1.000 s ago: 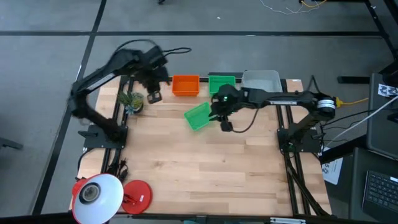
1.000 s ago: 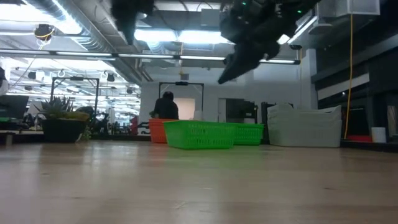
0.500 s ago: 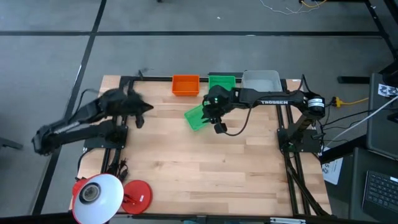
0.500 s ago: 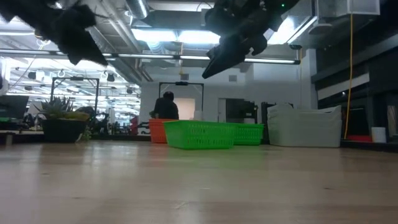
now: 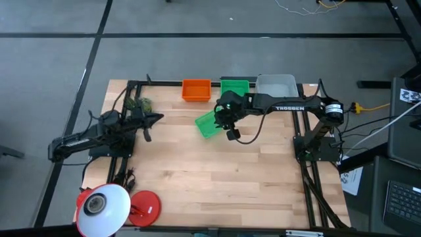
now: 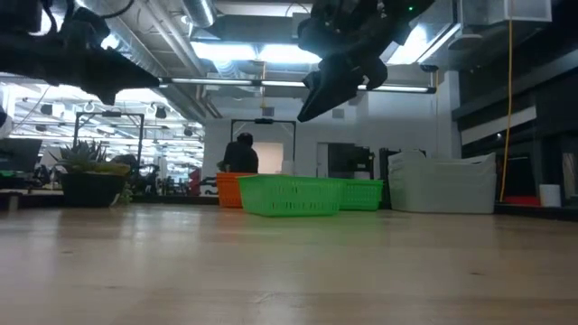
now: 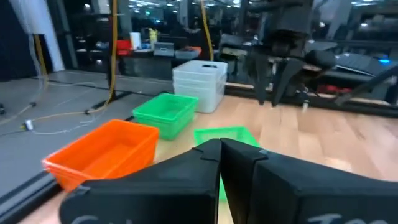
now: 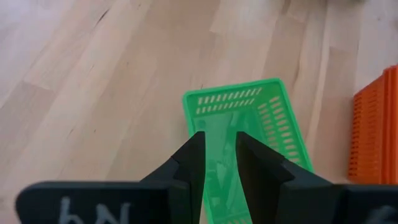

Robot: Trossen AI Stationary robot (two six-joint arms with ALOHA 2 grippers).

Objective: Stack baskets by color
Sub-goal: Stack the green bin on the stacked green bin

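Observation:
A loose bright green basket [image 5: 208,124] rests flat on its base on the wooden table, turned askew. At the far edge stand an orange basket [image 5: 196,89], a green basket [image 5: 235,85] and a grey-white stack [image 5: 276,83]. My right gripper [image 5: 227,118] hangs open above the loose green basket [image 8: 252,121], well clear of it in the low view [image 6: 312,101]. My left gripper [image 5: 152,119] is shut, points level toward the table's right and holds nothing; it is drawn back at the table's left side.
A small potted plant [image 5: 138,104] stands at the far left, close to the left arm. A round red-and-white lamp [image 5: 108,205] sits at the near left corner. A wide stretch of wooden tabletop [image 5: 217,178] lies in front of the baskets.
My left arm has swung away from the far edge by the orange basket, dropped low and folded back toward the table's left edge, tipping from pointing down to level. My right gripper has shifted slightly left over the loose green basket, which has not moved.

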